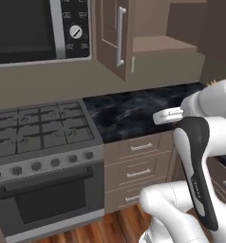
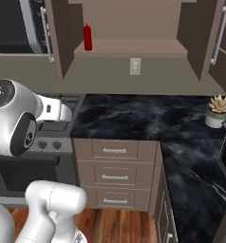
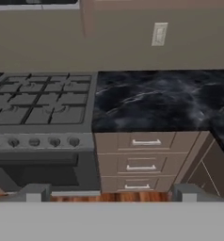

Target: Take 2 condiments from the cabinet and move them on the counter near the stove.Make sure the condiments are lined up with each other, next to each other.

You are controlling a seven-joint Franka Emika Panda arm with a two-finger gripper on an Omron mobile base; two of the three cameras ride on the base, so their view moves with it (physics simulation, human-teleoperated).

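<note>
A small red squeeze bottle (image 2: 88,37), one of the condiments, stands upright at the left end of the shelf in the open brown cabinet (image 2: 134,47). The cabinet door (image 1: 116,38) with its long pale handle hangs open. Below lie the black veined counter (image 2: 134,118) and, to its left, the gas stove (image 1: 39,128). My gripper (image 3: 111,194) is open with nothing between its fingertips (image 3: 34,193). It is held back from the counter above the level of the countertop, facing the stove (image 3: 38,103) and counter (image 3: 165,99), far below the bottle.
A microwave (image 1: 34,28) hangs above the stove. A wall outlet (image 2: 135,66) sits under the cabinet. A small potted plant (image 2: 218,111) stands at the counter's right end. Drawers (image 2: 115,163) with short handles run beneath the counter. My own arm (image 1: 195,161) fills the foreground.
</note>
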